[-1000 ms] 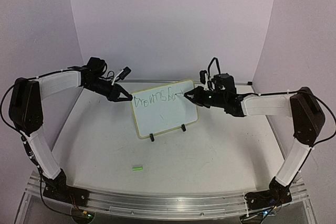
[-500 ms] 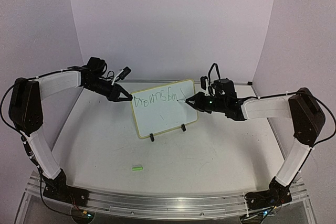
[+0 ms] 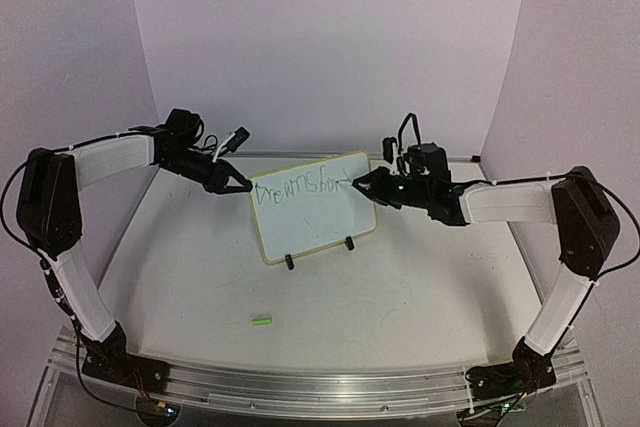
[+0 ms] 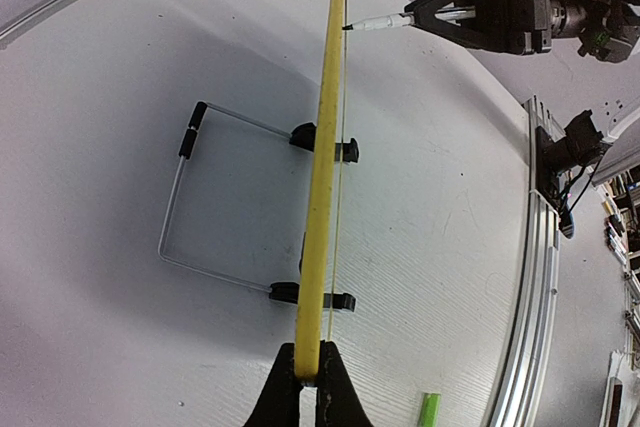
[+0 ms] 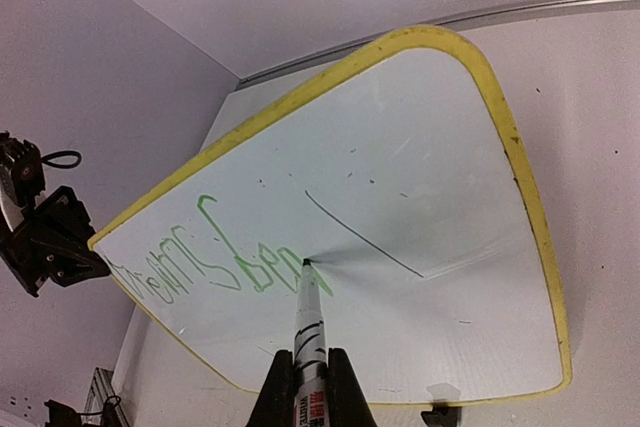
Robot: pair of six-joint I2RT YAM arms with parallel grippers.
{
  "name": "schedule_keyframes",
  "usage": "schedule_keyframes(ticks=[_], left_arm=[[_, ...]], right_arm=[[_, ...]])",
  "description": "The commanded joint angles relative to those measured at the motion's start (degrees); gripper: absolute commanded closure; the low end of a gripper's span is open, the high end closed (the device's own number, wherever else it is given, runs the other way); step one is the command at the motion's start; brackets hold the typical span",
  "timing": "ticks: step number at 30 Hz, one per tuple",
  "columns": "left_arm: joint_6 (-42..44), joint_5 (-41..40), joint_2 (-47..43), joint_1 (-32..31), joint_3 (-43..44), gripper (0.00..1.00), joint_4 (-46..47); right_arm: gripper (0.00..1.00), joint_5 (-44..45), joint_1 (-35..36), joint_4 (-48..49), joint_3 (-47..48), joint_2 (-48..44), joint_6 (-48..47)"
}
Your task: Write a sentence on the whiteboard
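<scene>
The whiteboard point(image 3: 320, 212) stands on its two black feet mid-table, with a yellow-cream frame. Green handwritten words point(image 3: 295, 187) run along its top in one line. My left gripper point(image 3: 243, 187) is shut on the board's left frame edge point(image 4: 312, 347); the left wrist view shows the board edge-on. My right gripper point(image 3: 362, 183) is shut on a white marker point(image 5: 309, 342). The marker's tip point(image 5: 305, 264) touches the board at the right end of the green writing point(image 5: 225, 257). A thin dark line point(image 5: 365, 237) crosses the board's white face.
A green marker cap point(image 3: 262, 321) lies on the table in front of the board, also showing in the left wrist view point(image 4: 428, 409). A wire stand point(image 4: 200, 197) props the board from behind. Purple walls close in the back and sides.
My right gripper has moved the marker tip slightly down and then back up at the right end of the green writing. The left gripper and board have not moved.
</scene>
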Motion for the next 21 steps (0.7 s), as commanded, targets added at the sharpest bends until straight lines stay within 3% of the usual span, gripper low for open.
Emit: schedule_keyframes(ticks=[1, 21], left_arm=[[1.86, -3.13, -0.66, -1.04, 0.48, 1.00, -3.38], [1.84, -3.15, -0.67, -1.03, 0.40, 1.00, -3.38]], right_arm=[[1.00, 2.56, -0.27, 2.64, 2.27, -1.85, 0.44], [1.00, 4.37, -0.34, 2.62, -1.12, -2.12, 1.36]])
